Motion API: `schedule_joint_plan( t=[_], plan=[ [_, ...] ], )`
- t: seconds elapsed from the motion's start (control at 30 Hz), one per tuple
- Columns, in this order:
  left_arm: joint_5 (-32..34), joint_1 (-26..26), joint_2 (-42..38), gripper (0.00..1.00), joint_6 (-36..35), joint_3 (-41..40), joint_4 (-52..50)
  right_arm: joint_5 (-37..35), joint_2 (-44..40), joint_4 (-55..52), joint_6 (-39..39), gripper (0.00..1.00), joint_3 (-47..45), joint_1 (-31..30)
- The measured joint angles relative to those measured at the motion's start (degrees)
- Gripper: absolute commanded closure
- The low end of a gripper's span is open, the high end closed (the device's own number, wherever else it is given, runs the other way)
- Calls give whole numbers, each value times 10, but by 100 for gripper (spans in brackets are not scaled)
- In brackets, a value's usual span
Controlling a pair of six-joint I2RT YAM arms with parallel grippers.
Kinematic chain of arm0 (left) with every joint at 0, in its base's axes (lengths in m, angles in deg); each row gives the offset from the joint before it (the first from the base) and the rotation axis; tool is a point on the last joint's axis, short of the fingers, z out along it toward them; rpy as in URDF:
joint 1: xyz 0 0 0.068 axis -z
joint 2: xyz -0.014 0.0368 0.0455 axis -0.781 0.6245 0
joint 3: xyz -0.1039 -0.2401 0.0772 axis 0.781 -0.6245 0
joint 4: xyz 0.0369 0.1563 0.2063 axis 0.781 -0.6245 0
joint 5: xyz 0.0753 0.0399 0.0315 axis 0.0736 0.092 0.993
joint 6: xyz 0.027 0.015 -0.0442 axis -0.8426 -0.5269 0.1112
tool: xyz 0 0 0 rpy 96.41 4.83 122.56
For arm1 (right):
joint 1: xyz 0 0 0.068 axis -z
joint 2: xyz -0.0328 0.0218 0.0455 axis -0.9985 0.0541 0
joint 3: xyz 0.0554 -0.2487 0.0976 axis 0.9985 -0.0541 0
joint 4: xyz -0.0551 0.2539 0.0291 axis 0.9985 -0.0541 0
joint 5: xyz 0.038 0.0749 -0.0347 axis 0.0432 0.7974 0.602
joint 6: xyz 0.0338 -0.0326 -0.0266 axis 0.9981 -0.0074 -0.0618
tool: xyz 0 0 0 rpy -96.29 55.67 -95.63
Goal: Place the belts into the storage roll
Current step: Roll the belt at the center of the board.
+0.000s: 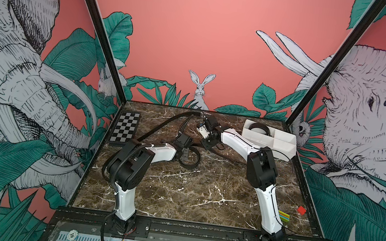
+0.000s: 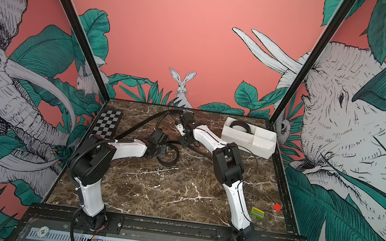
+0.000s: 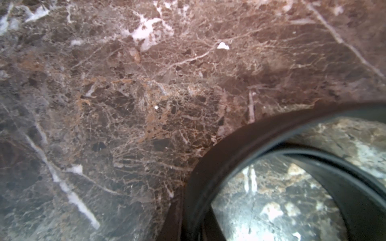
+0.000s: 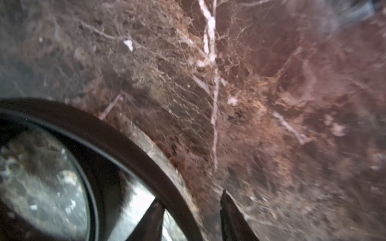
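Right gripper (image 4: 189, 217) first: its jaws stand spread. Two dark fingertips (image 4: 227, 212) poke in at the bottom edge of the right wrist view. The outer band of a coiled black belt (image 4: 129, 150) runs between them, and neither tip clearly touches it. That view is smeared, so no finer call.

Over to the left gripper (image 1: 185, 157): its jaws are pressed together, pointing down at the left rim of the coil in both top views. Whether any strap is pinched there, I cannot tell. The left wrist view shows two dark fingertips at the bottom edge, and the coil's curved bands (image 3: 240, 146) in its lower right corner, standing on edge on the brown marble surface (image 3: 146, 83).

Wider now: in a top view the coil (image 1: 191, 162) sits mid-surface, between the two wrists. A long black belt strap (image 1: 169, 122) arcs from centre-left up toward the far edge of the surface.

At the upper right of the surface lies the white rectangular plastic tray with inner dividers (image 1: 271, 147). A second black belt coil (image 1: 259, 128) sits in its left-hand compartment.

A black-and-grey checkered board (image 1: 126, 128) lies at the upper left. A small red cube (image 1: 301, 210) and a green striped block (image 1: 284, 216) lie at the lower right, well apart from the belts.
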Motion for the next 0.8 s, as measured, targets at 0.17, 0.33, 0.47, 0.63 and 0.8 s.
schedule_joint_plan(
  t=[0.17,0.33,0.47,0.63,0.8],
  plan=[
    [2,0,2,77,4,1,1,15,24,-20,-3,95,6,0],
    [26,-5,23,71,7,17,16,16,10,-24,14,100,-18,3],
    [33,-8,32,72,9,30,9,34,-24,-14,39,100,-73,11],
    [34,-8,38,72,16,45,-10,58,-56,10,63,100,-132,21],
    [34,-8,46,72,21,59,-26,74,-78,23,80,100,-171,36]
  ],
)
